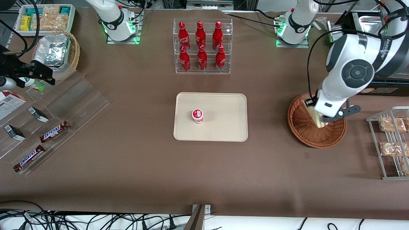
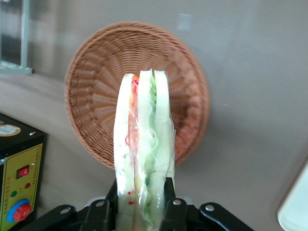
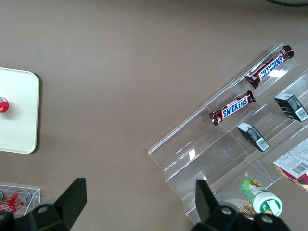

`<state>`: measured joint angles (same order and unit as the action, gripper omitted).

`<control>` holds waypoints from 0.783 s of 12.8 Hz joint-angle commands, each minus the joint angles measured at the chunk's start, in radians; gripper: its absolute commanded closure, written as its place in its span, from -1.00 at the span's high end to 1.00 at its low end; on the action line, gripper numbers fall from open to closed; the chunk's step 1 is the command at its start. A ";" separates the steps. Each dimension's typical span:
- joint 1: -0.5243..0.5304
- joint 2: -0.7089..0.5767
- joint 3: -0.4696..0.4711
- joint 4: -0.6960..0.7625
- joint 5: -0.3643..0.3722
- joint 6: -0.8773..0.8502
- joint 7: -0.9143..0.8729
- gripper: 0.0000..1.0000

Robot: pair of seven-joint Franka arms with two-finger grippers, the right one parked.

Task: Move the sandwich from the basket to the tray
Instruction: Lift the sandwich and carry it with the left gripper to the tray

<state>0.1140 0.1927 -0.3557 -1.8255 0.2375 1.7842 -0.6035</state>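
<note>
with the gripper (image 2: 142, 195) clamped on the sandwich (image 2: 143, 159) and hanging above the basket (image 1: 306, 134), i judge the lift is underway. next i'd carry it sideways to the tray (image 1: 223, 127), setting down clear of the small cup (image 1: 197, 116).

My gripper (image 2: 140, 202) is clamped on the sandwich (image 2: 143, 144) above the basket (image 1: 303, 127). Bare brown surface (image 1: 268, 127) lies between basket and tray (image 1: 223, 127), nothing standing there. On the tray, one small red-lidded cup (image 1: 197, 115) stands near the middle; flat room around it. Bottle rack (image 1: 202, 46) stands farther from the front camera than the tray, well apart. Wire snack rack (image 1: 391, 143) is beside the basket, toward the front camera.
</note>
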 commanded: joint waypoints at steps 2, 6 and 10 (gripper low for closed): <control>-0.005 0.033 -0.112 0.060 -0.055 -0.019 0.028 -0.25; -0.114 0.143 -0.175 0.138 -0.050 -0.002 -0.060 -0.24; -0.223 0.212 -0.170 0.140 -0.041 0.078 -0.142 -0.24</control>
<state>-0.0748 0.3607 -0.5288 -1.7230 0.1870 1.8500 -0.7193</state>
